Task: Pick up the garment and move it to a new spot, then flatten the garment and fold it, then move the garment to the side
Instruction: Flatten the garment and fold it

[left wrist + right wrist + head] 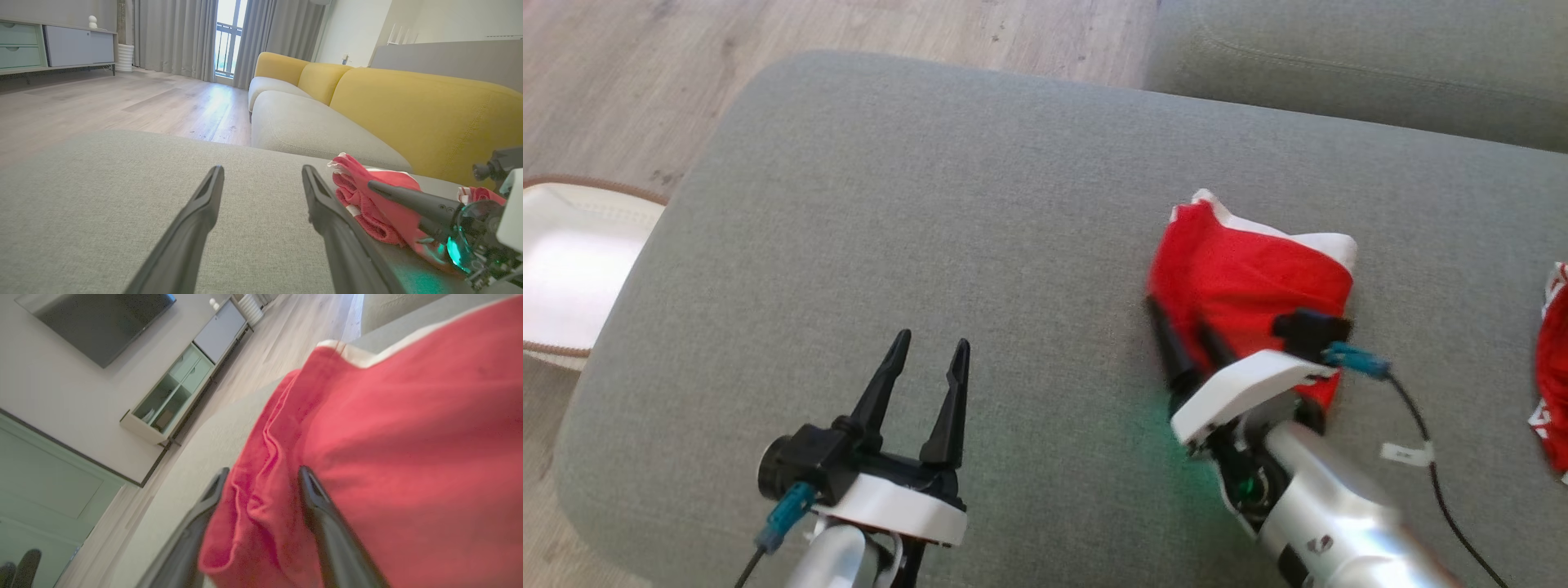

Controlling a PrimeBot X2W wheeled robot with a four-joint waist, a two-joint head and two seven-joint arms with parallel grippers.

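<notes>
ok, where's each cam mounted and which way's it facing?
Head view: on the head, looking down at the grey cushion; left end effector open, right end effector at the red garment.
Left wrist view: left wrist, looking low across the cushion toward the yellow sofa; own fingers show.
Right wrist view: right wrist, rolled, close on the garment; own fingers straddle a fold.
Shared: all see the garment; head and left wrist views both show the right end effector.

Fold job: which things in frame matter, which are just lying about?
In the job: red garment; right gripper, open astride its fold; left gripper, open; grey cushion.
Lying about: second red cloth at right edge; white basket on floor; yellow sofa.
</notes>
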